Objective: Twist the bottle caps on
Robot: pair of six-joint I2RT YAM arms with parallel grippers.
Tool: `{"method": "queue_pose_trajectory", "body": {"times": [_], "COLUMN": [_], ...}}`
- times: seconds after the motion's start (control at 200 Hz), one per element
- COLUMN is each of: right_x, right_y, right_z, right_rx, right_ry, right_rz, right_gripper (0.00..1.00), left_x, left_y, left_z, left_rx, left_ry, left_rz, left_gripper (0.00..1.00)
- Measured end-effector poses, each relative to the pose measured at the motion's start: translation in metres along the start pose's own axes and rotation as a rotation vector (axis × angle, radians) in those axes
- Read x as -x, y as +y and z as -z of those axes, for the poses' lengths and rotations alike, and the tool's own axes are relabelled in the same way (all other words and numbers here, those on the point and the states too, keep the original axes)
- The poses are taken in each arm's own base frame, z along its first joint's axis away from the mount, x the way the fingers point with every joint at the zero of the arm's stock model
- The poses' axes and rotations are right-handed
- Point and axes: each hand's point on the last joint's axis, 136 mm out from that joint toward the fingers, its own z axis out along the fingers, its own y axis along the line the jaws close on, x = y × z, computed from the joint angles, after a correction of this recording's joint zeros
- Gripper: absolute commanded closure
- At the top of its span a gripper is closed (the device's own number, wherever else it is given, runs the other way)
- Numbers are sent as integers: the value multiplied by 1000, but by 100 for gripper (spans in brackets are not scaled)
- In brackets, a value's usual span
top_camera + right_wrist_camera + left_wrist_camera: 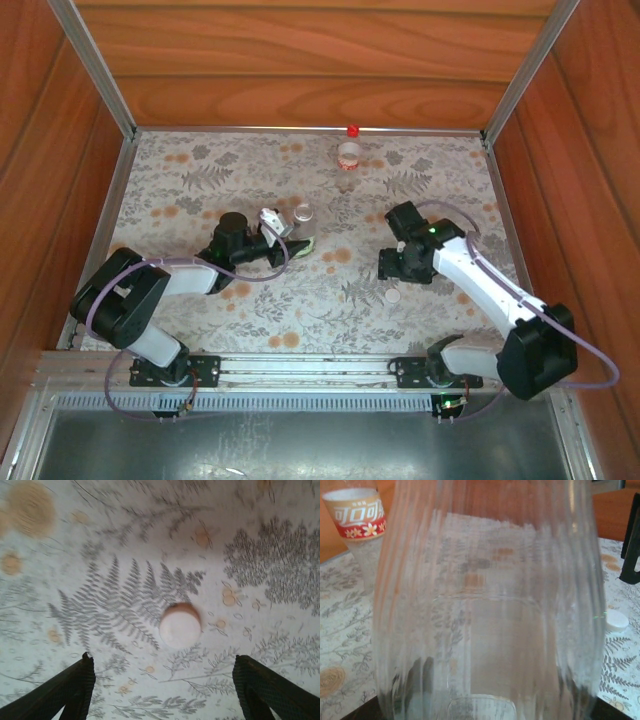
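My left gripper [285, 232] is shut on a clear uncapped bottle [303, 224] that stands upright left of centre, with green at its base. In the left wrist view this bottle [490, 605] is pressed close to the camera. The second bottle [348, 155] stands at the back wall and wears the red cap [352, 130]; its pinkish-red label [359, 516] shows at the upper left. The white cap [394, 296] lies flat on the tabletop. My right gripper [398, 274] hovers over it, open. The white cap [180, 625] lies just ahead of the gap of that gripper [165, 680], touching neither finger.
Wooden walls and aluminium rails [300, 128] box in the flower-print tabletop [240, 170]. The right arm's dark gripper body [632, 550] shows at the right edge of the left wrist view, above the white cap [617, 621].
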Motion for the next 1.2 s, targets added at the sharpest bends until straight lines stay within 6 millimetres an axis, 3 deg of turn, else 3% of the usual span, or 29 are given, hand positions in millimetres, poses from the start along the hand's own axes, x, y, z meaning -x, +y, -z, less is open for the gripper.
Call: {"method": "queue_pose_trajectory", "body": {"times": [0.465, 0.785, 1.199], "right_x": [-27, -30, -26], "right_y": [-1, -5, -6], "right_z": [-64, -83, -84], "right_rx": [-66, -76, -60], "right_ry": [221, 243, 239], "right_rz": [-41, -66, -86], "right_gripper": [32, 39, 52], "left_x": [-5, -9, -4], "left_y": [-4, -6, -6], "left_z": [-1, -1, -2], "left_rx": [-25, -32, -42], "left_ry": [24, 38, 30], "left_rz": [12, 21, 17], "left_gripper": [47, 47, 47]}}
